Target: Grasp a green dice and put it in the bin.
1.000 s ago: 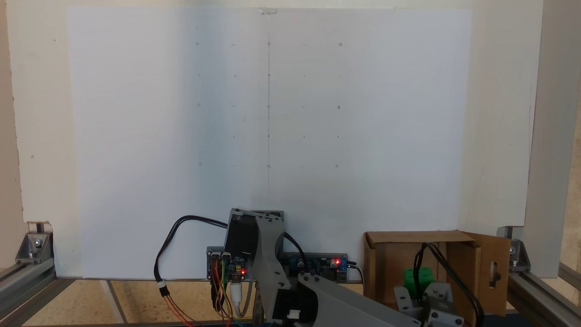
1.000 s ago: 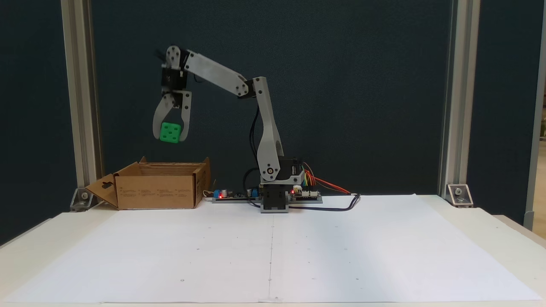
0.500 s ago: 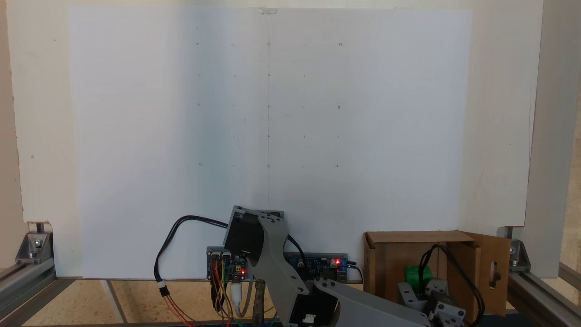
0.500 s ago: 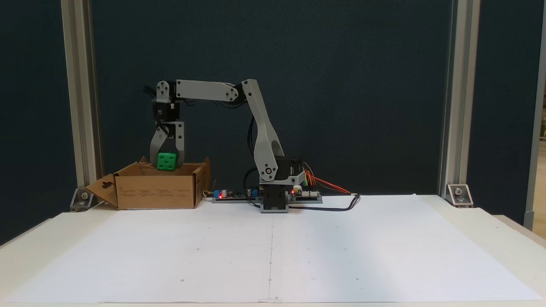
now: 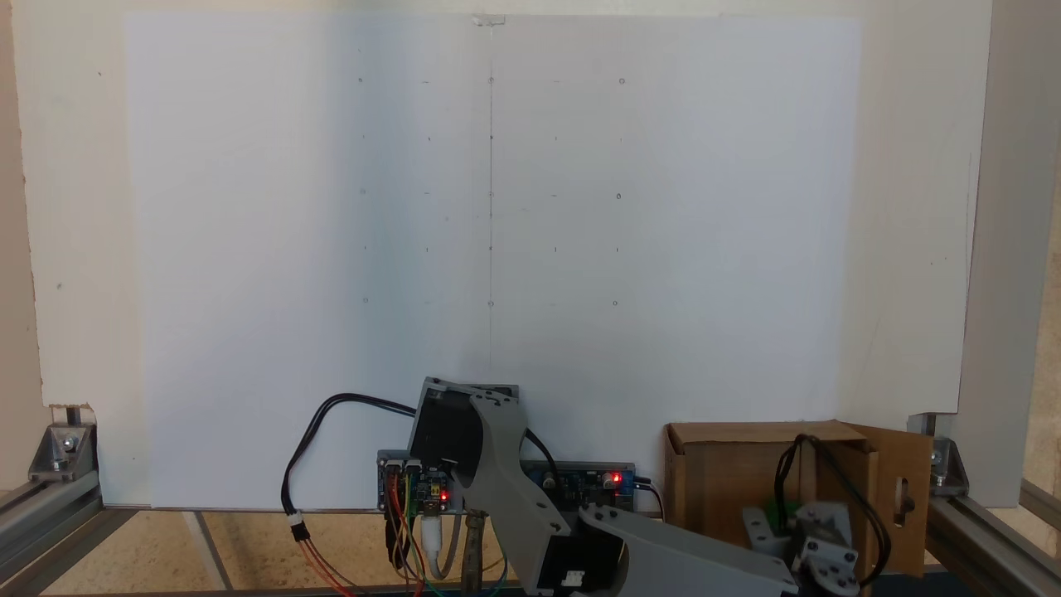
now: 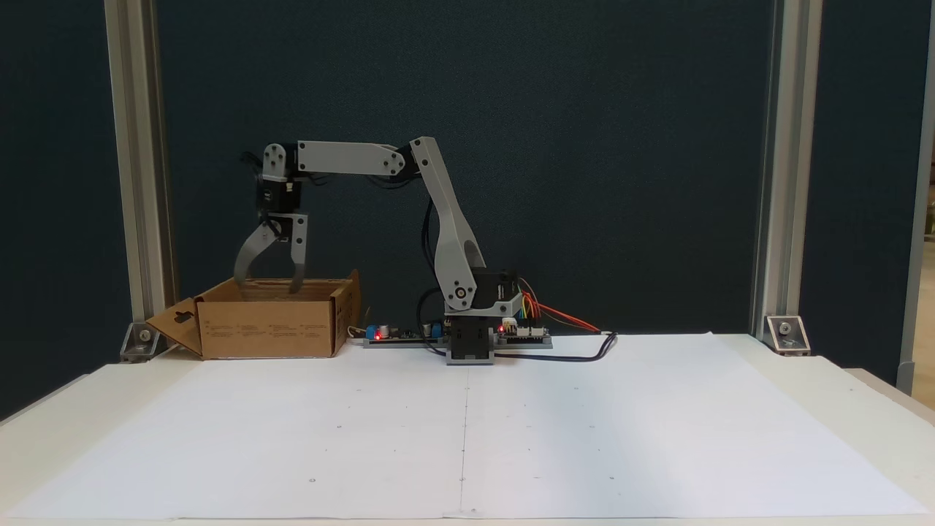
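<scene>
A small grey robot arm [image 6: 438,219] reaches sideways from its base on a white-papered table [image 6: 584,438], its forearm level and its gripper [image 6: 266,281] pointing straight down over the bin [image 6: 266,329], an open brown cardboard box standing near the base; the pose looks chosen so that anything let go falls straight into the box rather than onto the table; one flap of the bin folds outward with a slot-shaped cutout [image 6: 182,319], leaving the top unobstructed.

The jaws are partly open, with nothing between them; in the side-on fixed view both fingertips [image 6: 295,287] hang about level with the bin's top edge, just inside its opening, and touch nothing that can be made out.

The green dice [image 5: 773,507] shows as a sliver of bright green in the fixed view from above, directly below the jaws, inside the bin and mostly hidden behind the wrist [image 5: 808,539] and its black cable [image 5: 787,473]; whether it is resting on the floor of the box cannot be told; judging from the parted jaws and the dice beneath them, the drop appears done and what remains is for the arm to lift clear.
</scene>
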Tool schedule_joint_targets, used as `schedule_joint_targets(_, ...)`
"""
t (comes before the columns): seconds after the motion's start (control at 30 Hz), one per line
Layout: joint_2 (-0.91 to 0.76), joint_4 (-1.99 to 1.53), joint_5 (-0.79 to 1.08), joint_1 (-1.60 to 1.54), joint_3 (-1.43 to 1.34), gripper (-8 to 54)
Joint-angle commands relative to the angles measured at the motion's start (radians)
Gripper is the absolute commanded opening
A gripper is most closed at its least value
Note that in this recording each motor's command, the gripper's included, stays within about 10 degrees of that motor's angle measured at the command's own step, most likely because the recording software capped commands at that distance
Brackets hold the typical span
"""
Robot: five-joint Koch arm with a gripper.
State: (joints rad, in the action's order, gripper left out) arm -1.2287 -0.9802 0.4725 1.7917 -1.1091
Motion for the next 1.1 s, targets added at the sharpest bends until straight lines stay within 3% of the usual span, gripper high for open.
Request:
schedule_joint_targets(0.0,-0.110,0.012,-0.132,-0.124,0.044,41.0)
schedule_joint_targets(0.27,-0.383,0.178,-0.472,-0.678,0.044,42.1)
schedule_joint_targets(0.53,-0.518,0.212,-0.500,-1.259,-0.014,44.6)
schedule_joint_targets(0.77,-0.687,0.456,-0.500,-1.724,-0.344,44.6)
schedule_joint_targets(1.07,-0.936,0.865,-0.483,-1.770,-1.000,44.5)
